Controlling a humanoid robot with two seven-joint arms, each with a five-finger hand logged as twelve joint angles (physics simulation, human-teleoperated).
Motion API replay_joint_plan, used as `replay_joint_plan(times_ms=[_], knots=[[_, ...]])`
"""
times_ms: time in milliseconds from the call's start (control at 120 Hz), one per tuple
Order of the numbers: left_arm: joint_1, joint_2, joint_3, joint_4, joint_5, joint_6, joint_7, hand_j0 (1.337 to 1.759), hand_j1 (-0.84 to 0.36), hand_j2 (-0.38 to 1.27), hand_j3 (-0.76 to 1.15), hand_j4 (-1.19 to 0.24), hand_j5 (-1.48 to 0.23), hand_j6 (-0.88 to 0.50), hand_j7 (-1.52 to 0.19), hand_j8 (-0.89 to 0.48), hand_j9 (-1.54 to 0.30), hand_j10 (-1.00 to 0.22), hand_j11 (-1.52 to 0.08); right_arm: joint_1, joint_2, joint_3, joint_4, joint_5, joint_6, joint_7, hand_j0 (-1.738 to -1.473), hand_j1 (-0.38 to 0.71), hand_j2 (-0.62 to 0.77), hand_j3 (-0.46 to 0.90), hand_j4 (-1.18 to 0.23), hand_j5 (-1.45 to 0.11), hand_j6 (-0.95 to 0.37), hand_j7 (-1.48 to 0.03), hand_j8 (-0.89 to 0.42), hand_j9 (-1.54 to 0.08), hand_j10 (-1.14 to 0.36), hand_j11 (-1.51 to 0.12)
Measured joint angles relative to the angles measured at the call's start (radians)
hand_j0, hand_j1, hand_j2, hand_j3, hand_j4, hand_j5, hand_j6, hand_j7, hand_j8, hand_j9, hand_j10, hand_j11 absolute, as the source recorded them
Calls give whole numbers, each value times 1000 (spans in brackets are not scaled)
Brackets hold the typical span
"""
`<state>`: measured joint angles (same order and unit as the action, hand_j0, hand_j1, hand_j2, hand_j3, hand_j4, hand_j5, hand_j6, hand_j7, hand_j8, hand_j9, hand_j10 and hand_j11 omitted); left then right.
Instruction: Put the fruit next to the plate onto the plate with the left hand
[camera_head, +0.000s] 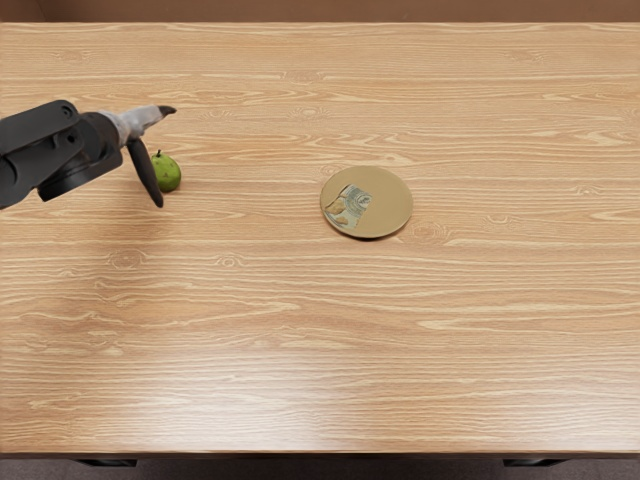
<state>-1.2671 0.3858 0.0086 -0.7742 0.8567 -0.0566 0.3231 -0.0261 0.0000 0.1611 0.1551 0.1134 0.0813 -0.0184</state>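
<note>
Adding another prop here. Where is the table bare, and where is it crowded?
Bare wood lies between the green fruit and the plate, right of the plate, and across the near half of the table. Crowded only far left, where the open left hand flanks the fruit.

Simulated tabletop scene (wood-grain table (320, 350))

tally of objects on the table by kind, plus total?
Fruit: 1, the green fruit
Plate: 1, the tan plate
Total: 2
</note>
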Motion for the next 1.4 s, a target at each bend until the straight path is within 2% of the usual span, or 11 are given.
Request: replay_joint_plan(times_ms=[50,108,275,642,1092,1400], knots=[[7,-12,0,22,0,-1,-35,1658,349,1,0,-3,0,-4,0,-4,0,-2,0,0,0,0,0,0,0,0,-1658,-310,-7,0,-33,-43,-33,-43,-33,-43,-33,-43],[11,-19,3,45,2,-3,-60,1658,344,2,0,-7,-6,-8,-6,-8,-6,-7,-6,0,0,0,0,0,0,0,-1658,-310,-7,0,-33,-43,-33,-43,-33,-43,-33,-43],[11,-91,31,139,4,0,-86,1658,326,5,0,-23,-27,-24,-26,-23,-26,-22,-26,0,0,1,0,0,0,0,-1658,-310,-7,0,-33,-43,-33,-43,-33,-43,-33,-43],[25,-107,102,230,-1,-1,-93,1658,184,29,0,-141,-181,-142,-181,-141,-180,-140,-180,-1,0,2,0,0,0,1,-1658,-310,-7,0,-33,-43,-33,-43,-33,-43,-33,-43],[23,-173,120,270,-2,-5,-93,1658,61,50,0,-243,-313,-244,-313,-243,-313,-242,-313,-2,0,2,0,0,0,1,-1658,-310,-7,0,-33,-43,-33,-43,-33,-43,-33,-43],[26,-176,139,288,-4,-10,-93,1658,-24,64,0,-313,-405,-314,-405,-314,-405,-313,-405,-2,0,2,0,0,0,1,-1658,-310,-7,0,-33,-43,-33,-43,-33,-43,-33,-43]])
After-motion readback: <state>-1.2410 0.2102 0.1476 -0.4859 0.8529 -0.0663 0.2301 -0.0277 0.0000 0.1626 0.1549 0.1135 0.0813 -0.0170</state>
